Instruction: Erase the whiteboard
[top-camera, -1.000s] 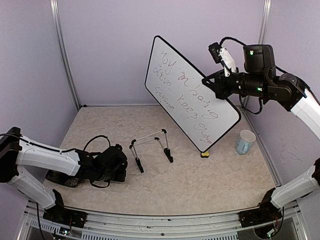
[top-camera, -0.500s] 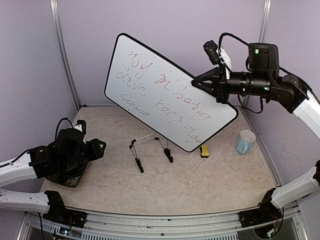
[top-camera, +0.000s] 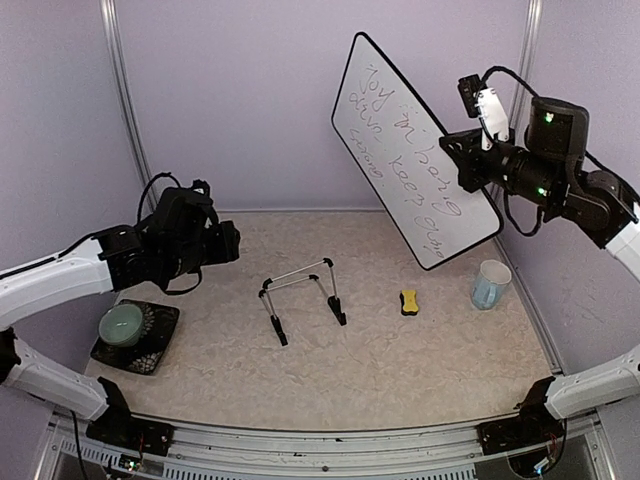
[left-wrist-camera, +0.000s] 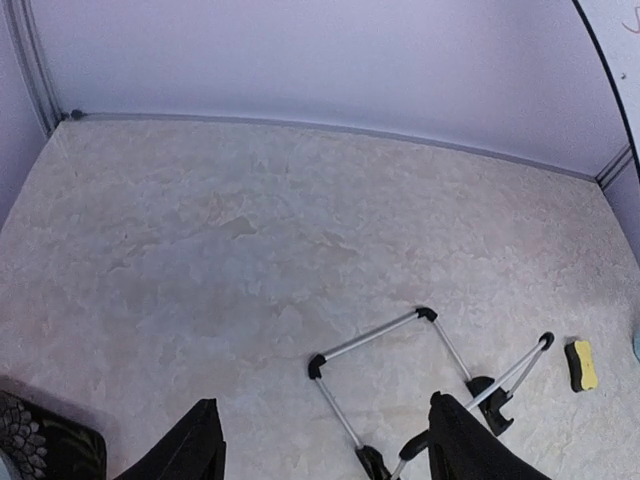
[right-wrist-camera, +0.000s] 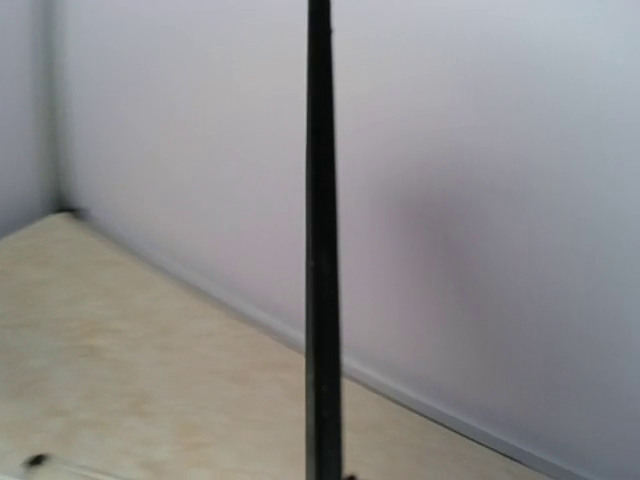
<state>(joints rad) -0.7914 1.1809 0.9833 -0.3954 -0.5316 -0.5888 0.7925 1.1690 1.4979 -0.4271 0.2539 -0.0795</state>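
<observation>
Black-framed whiteboard (top-camera: 400, 130) hangs pinched in right claw (top-camera: 462, 165).

Robot lab enclosure: plain lilac walls (top-camera: 250, 100), metal corner posts (top-camera: 130, 110), marbled tabletop (top-camera: 400, 360), front mounting rail (top-camera: 300, 445).

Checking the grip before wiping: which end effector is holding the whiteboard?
The right end effector, shut on the whiteboard held in the air; the left end effector is open and empty.
</observation>
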